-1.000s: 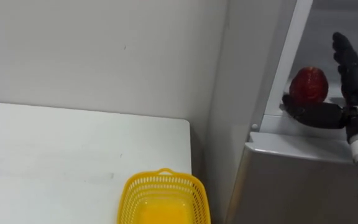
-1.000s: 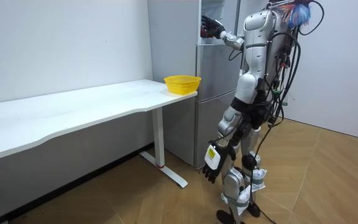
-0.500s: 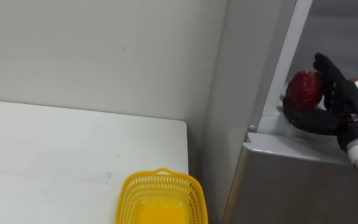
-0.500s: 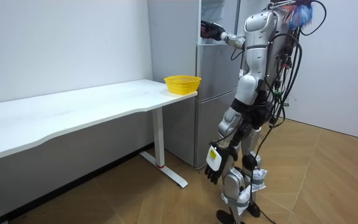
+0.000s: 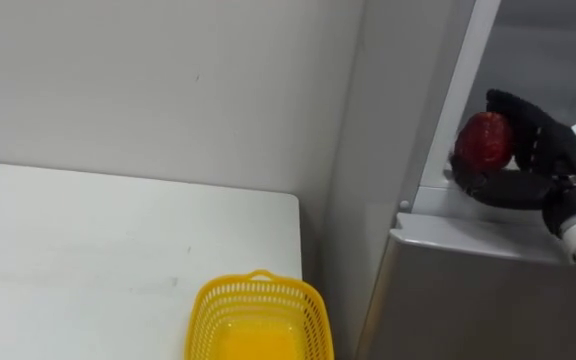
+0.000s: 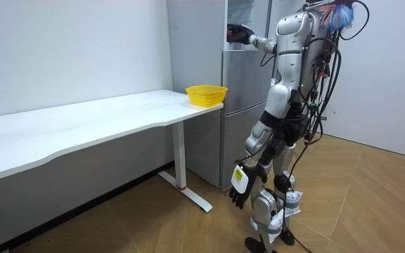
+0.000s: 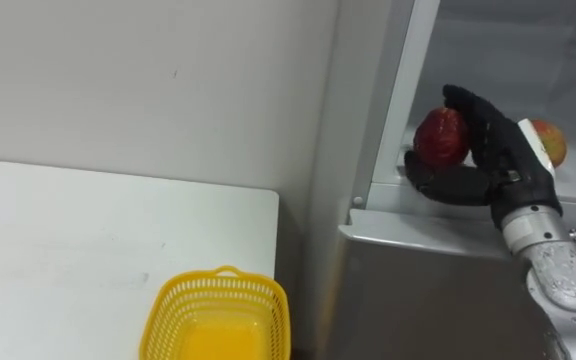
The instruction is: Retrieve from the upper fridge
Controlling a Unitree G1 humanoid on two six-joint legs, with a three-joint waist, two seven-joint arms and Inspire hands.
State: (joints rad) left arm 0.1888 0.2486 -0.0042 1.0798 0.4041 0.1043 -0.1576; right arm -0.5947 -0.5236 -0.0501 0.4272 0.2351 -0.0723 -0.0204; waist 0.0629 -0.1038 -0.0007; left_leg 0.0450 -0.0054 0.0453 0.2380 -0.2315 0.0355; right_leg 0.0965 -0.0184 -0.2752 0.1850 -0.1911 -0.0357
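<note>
Leftmost lies the white surface (image 5: 98,240), bare against a plain pale wall, and at its right end, close by the fridge, stands an empty yellow basket (image 5: 258,288). Next comes the grey fridge (image 5: 448,300), its upper compartment open. At the front edge of that upper shelf is the red fruit (image 5: 483,143), likely an apple. The right hand (image 5: 540,168) has its fingers raised behind it, with the thumb underneath, just starting to close, so the fruit is not yet gripped. Whether it has lifted clear of the shelf I cannot tell. Just to the right, deeper in, sits a second fruit (image 7: 549,141), orange and red, close behind the hand.

By my reading the red fruit is light, firm and smooth-skinned, so it may slip or bruise if squeezed hard. A hold around its widest part, thumb opposite the fingers, seems soundest.

The room has a wooden floor (image 6: 371,204). The robot stands upright facing the fridge, right arm raised to the shelf, while the left hand (image 6: 240,185) hangs by its thigh
</note>
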